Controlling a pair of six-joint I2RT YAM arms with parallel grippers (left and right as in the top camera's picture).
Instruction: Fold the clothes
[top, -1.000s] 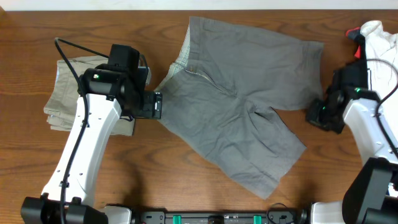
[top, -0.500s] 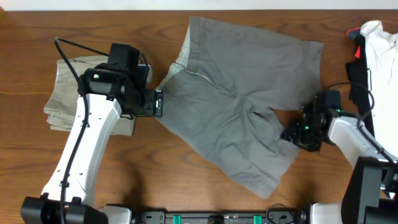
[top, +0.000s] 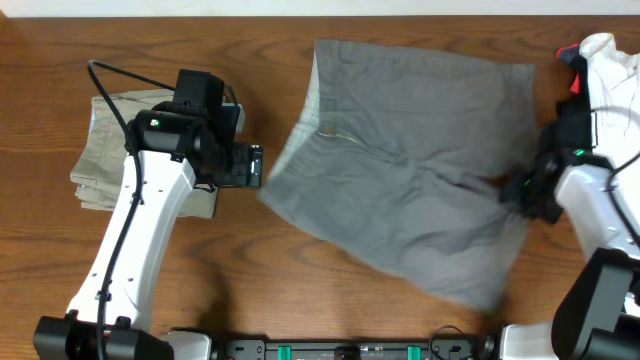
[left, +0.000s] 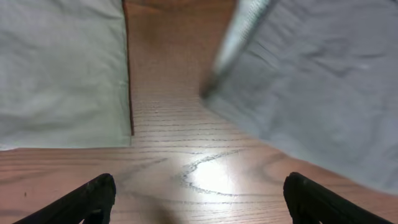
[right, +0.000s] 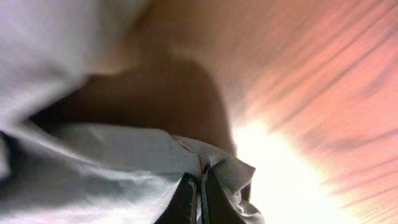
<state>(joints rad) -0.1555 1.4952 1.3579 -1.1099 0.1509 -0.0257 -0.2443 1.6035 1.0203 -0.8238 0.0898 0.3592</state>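
Note:
The grey shorts (top: 410, 170) lie spread across the middle of the table, waistband toward the left. My right gripper (top: 520, 188) is shut on a pinch of their cloth at the right edge; the right wrist view shows grey fabric (right: 205, 163) bunched between the closed fingers (right: 201, 193). My left gripper (top: 258, 166) is open and empty, just left of the shorts' waistband corner. In the left wrist view its fingers (left: 198, 198) are wide apart over bare wood, with the grey shorts (left: 311, 81) ahead to the right.
A folded beige pair of shorts (top: 105, 150) lies at the far left under my left arm, also in the left wrist view (left: 62, 68). A white-and-black garment with a red bit (top: 600, 70) sits at the far right edge.
My right gripper has closed on the shorts' right side and pulled it rightward, shifting and flattening the whole garment to the right. The left arm has hardly moved.

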